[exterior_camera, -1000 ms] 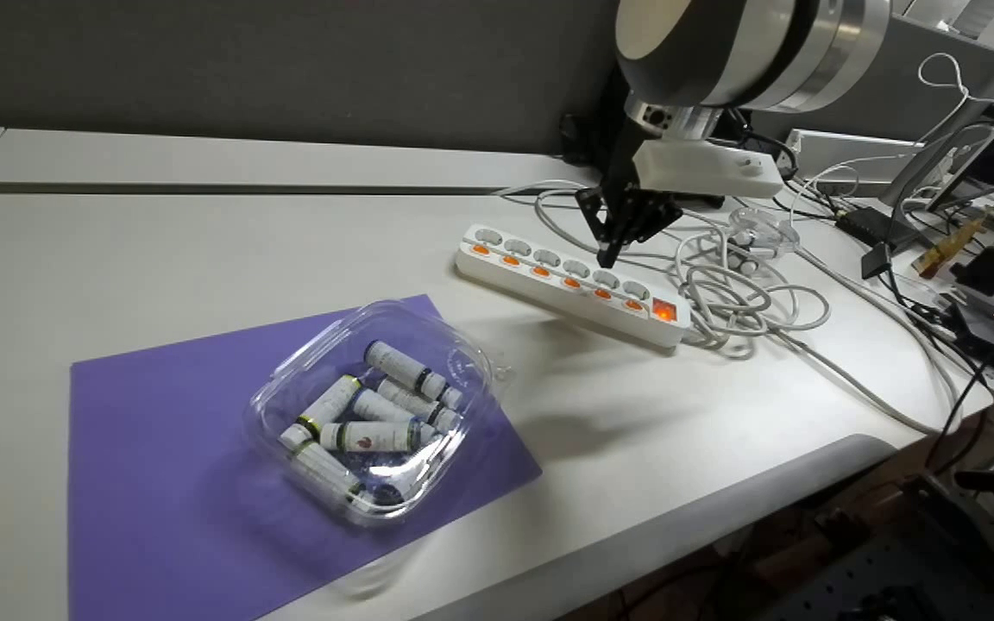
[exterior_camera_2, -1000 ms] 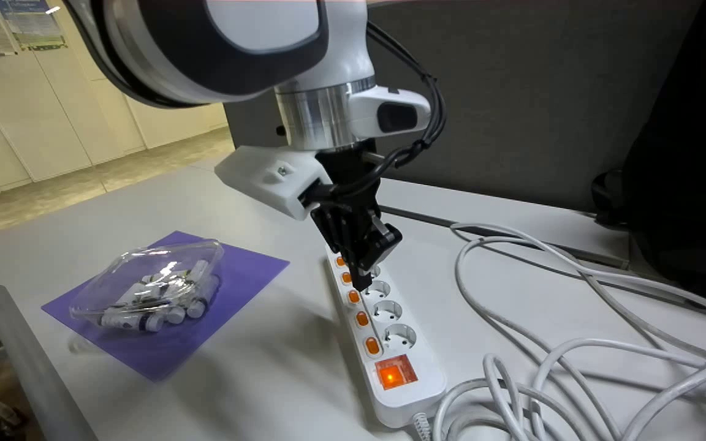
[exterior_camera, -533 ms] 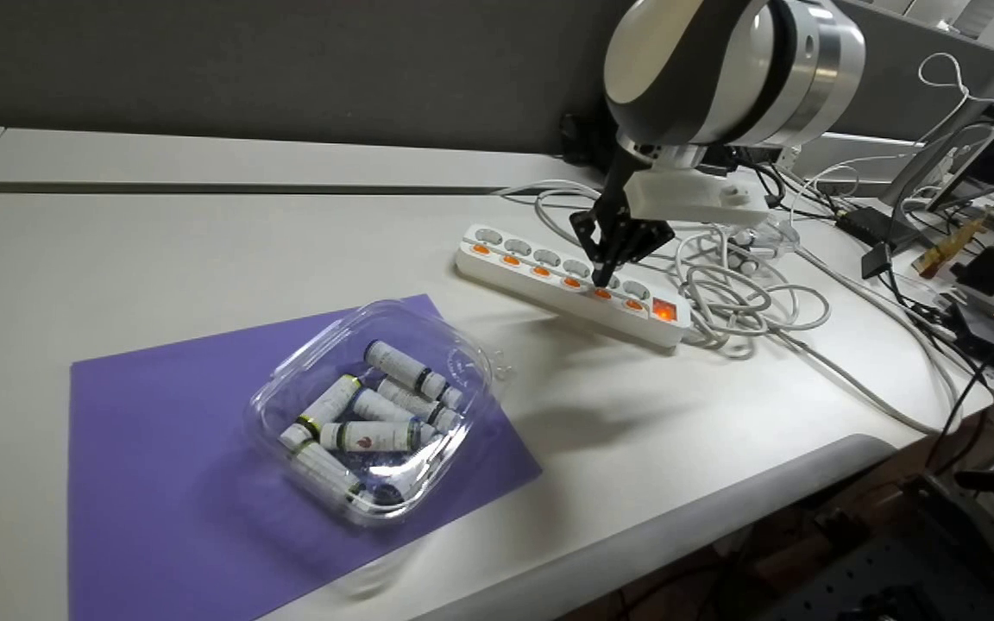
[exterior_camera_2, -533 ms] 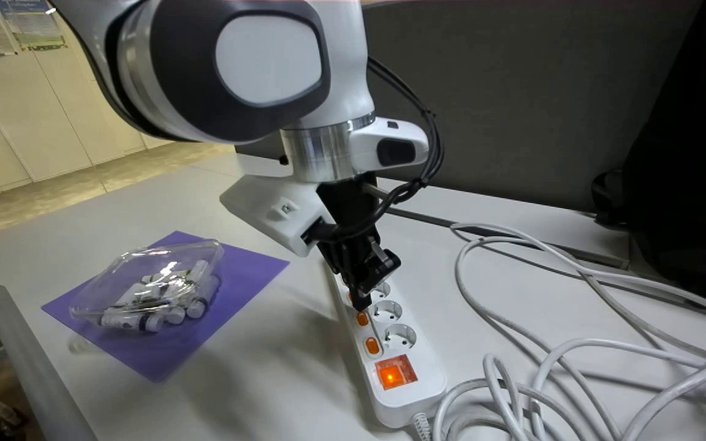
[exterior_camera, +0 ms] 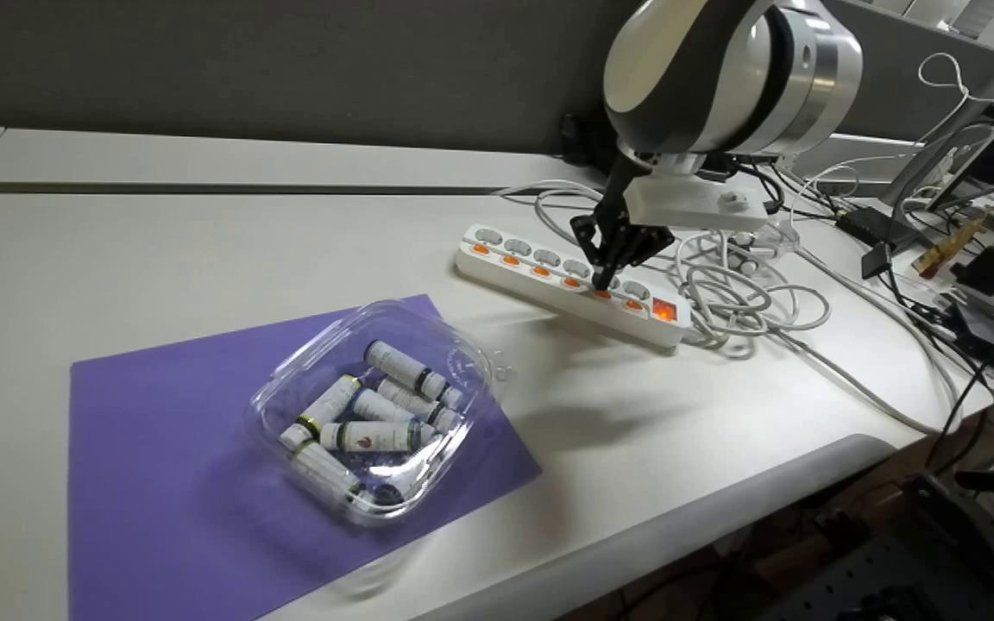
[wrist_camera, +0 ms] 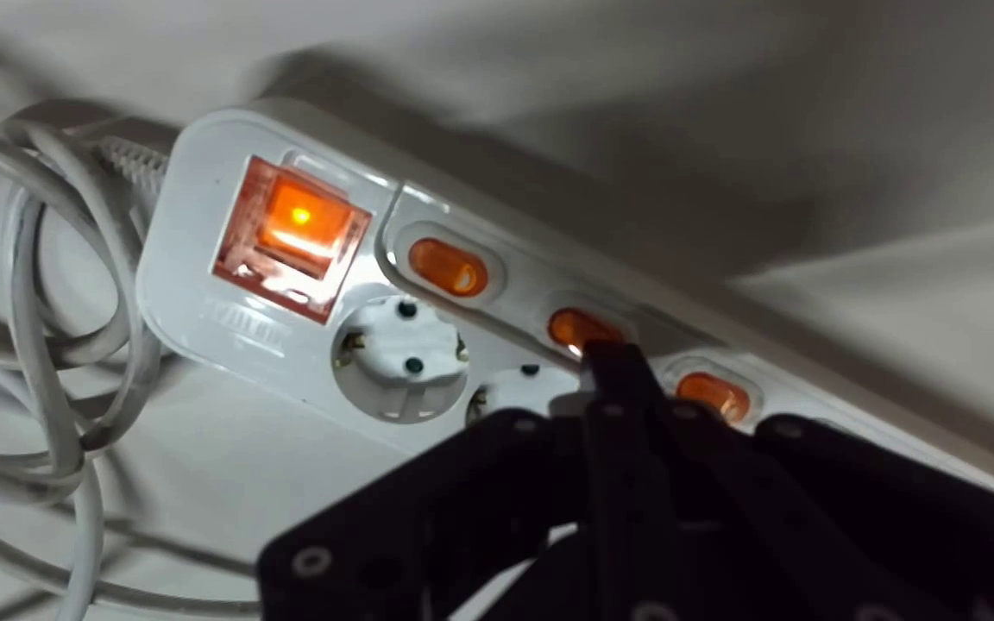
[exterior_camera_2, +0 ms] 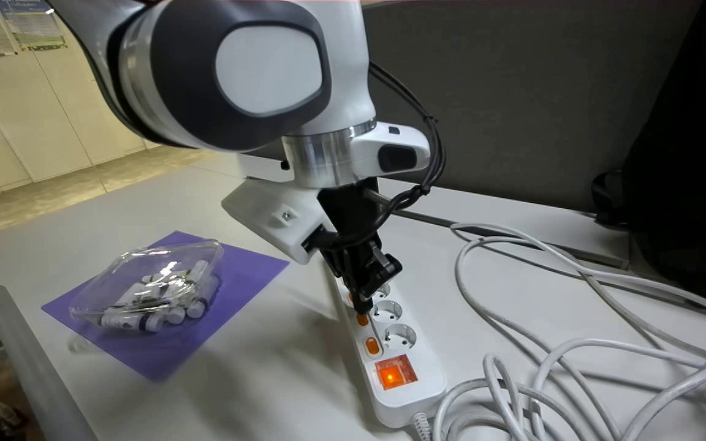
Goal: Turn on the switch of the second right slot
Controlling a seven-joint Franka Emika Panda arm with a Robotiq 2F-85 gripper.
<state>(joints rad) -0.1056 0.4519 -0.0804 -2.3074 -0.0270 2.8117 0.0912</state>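
A white power strip (exterior_camera: 540, 289) with several sockets and small orange switches lies on the table. It also shows in an exterior view (exterior_camera_2: 425, 381) and in the wrist view (wrist_camera: 191, 250). My gripper (exterior_camera: 602, 278) is shut with nothing between its fingertips and points down at the strip. In the wrist view the fingertips (wrist_camera: 613, 355) overlap the lower edge of the second orange switch (wrist_camera: 576, 326) from the cable end. That switch (exterior_camera_2: 363, 320) is partly hidden by the fingertip in all views. Contact looks likely but is not certain. The second socket is partly hidden.
A lit orange main switch (wrist_camera: 305, 220) sits at the strip's cable end. White cables (exterior_camera: 726, 293) coil beside that end. A clear plastic box (exterior_camera: 368, 414) of small bottles stands on a purple sheet (exterior_camera: 152, 457). A dark partition (exterior_camera: 290, 78) stands behind the table.
My gripper has moved down and toward the strip, from above it to the second switch from the cable end. In the last half second it has sunk only slightly. The strip has not moved.
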